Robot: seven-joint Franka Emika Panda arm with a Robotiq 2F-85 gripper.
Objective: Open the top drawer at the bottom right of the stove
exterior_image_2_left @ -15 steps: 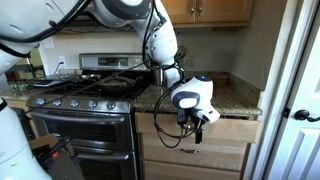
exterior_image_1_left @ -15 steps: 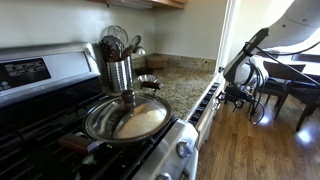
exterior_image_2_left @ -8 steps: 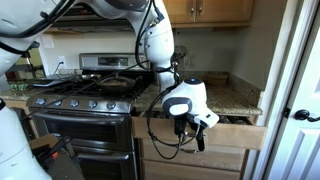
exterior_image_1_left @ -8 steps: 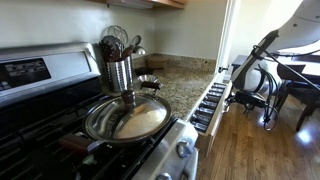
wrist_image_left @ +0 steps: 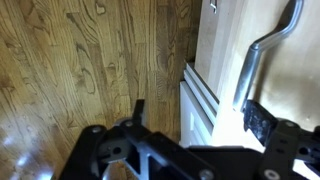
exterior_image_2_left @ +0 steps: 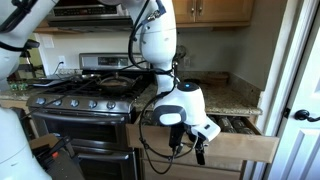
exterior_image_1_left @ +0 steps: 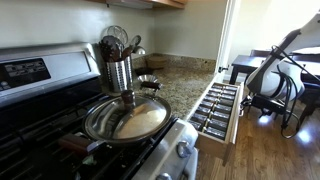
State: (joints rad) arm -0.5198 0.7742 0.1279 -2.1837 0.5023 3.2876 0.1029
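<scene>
The top drawer stands pulled well out from under the granite counter, beside the stove. Rows of small dark jars show inside it. In an exterior view its cream front juts out to the right of the stove. My gripper hangs near the drawer front's middle, and also shows at the drawer's outer end. In the wrist view my gripper has its fingers spread wide, with the cream front edge between them.
A steel pan sits on the stove, with a utensil holder behind it. A curved metal handle is on a cabinet front. Wood floor lies below. A white door stands close to the drawer.
The drawer has slid steadily further out over the last second. My gripper moved outward with its front.
</scene>
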